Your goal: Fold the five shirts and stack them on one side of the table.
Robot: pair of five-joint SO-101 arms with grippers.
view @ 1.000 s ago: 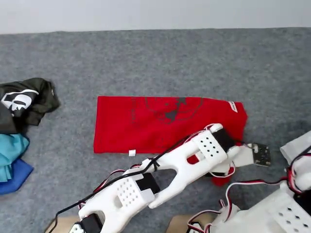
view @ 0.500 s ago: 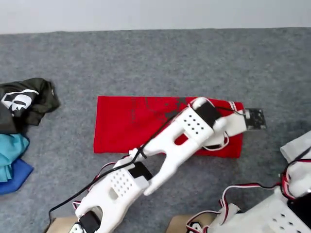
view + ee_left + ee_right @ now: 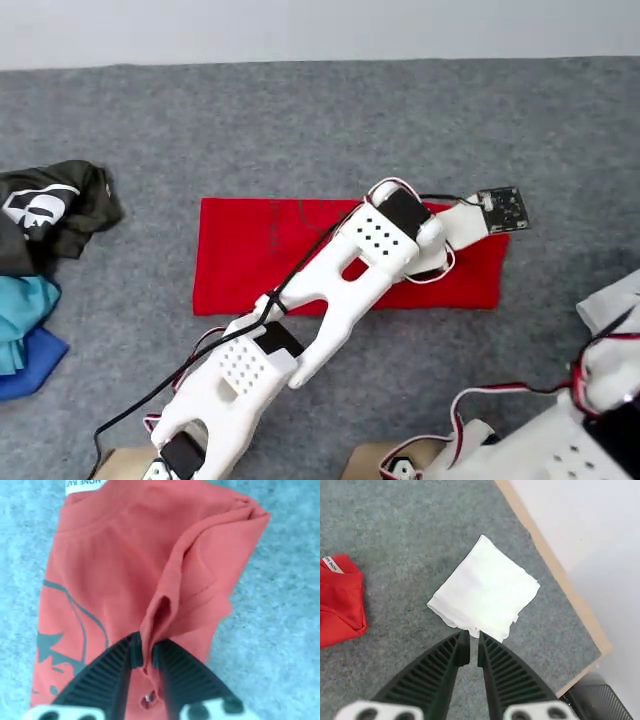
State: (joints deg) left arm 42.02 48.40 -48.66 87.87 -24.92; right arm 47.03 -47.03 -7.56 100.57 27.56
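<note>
A red shirt (image 3: 290,255) lies folded into a long strip in the middle of the grey mat. My left arm (image 3: 380,240) stretches across it to its right end. In the left wrist view, my left gripper (image 3: 146,652) is shut on a raised pleat of the red shirt (image 3: 115,570), near the collar end with its white tag. My right gripper (image 3: 469,645) is shut, with nothing seen between its fingers. It hangs over the near edge of a folded white shirt (image 3: 485,597). A corner of the red shirt (image 3: 340,600) lies beside the white one.
A crumpled black shirt with white print (image 3: 50,205), a teal shirt (image 3: 25,305) and a blue shirt (image 3: 35,360) are heaped at the left edge. The table's tan edge (image 3: 560,590) runs just beyond the white shirt. The right arm (image 3: 590,420) sits at the front right.
My left gripper has carried the red shirt's bunched front-right part away from the front edge and onto the strip. The lump at the front is gone and the shirt's right end lies flatter.
</note>
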